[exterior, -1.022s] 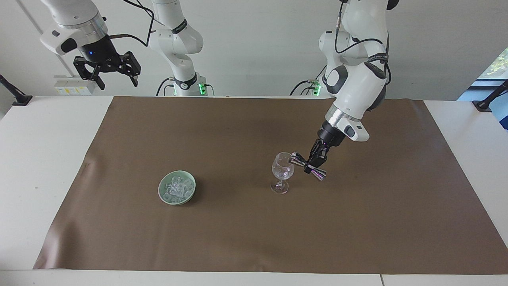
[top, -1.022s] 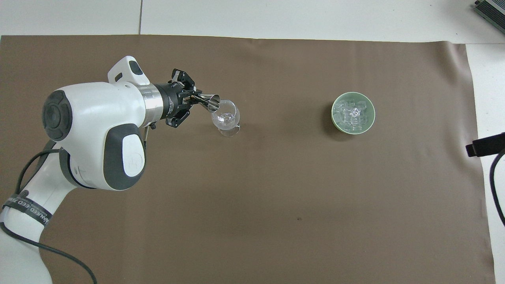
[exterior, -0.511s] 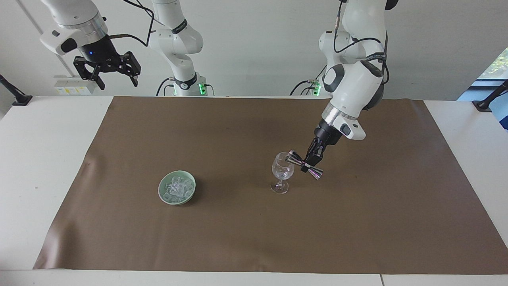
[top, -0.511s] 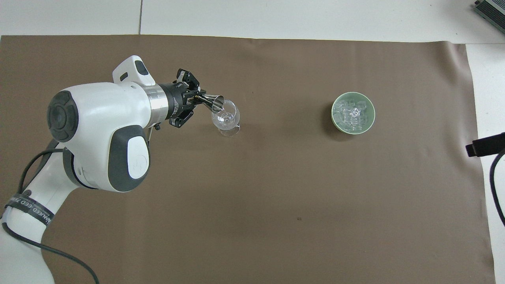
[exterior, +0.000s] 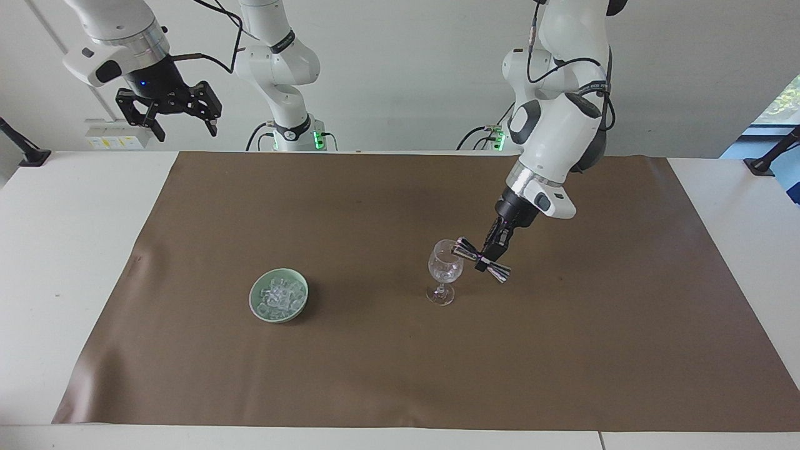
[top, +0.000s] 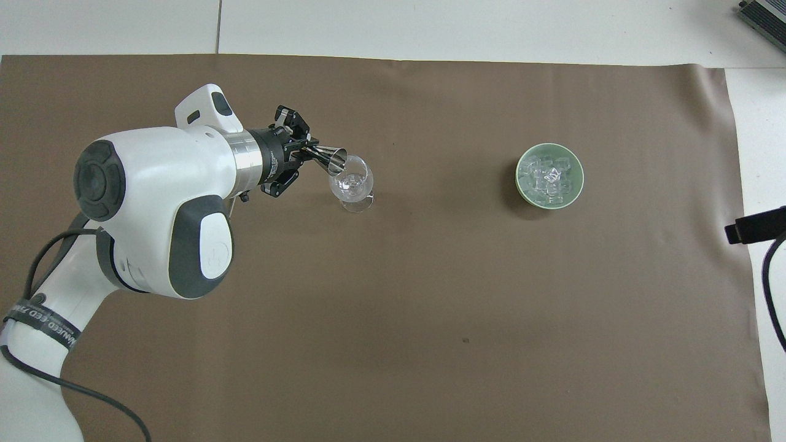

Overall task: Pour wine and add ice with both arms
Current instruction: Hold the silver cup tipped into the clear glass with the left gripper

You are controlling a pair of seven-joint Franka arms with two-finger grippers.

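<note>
A clear stemmed wine glass [exterior: 445,270] [top: 352,186] stands upright on the brown mat. My left gripper [exterior: 485,257] [top: 301,155] is shut on the waist of a shiny metal jigger [exterior: 482,259] [top: 328,159]. The jigger lies tipped on its side, one mouth at the glass's rim. Several clear ice cubes [exterior: 279,296] [top: 548,177] fill a pale green bowl [exterior: 255,306] [top: 573,191] toward the right arm's end. My right gripper [exterior: 182,119] is open and empty, held high above the table's corner at the right arm's end; the right arm waits.
The brown mat [exterior: 400,375] [top: 430,307] covers most of the white table [exterior: 62,250]. A black part of the right arm [top: 755,226] shows at the edge of the overhead view.
My left arm has held almost still with the jigger, which stays tipped at the glass's rim. The right arm has not moved.
</note>
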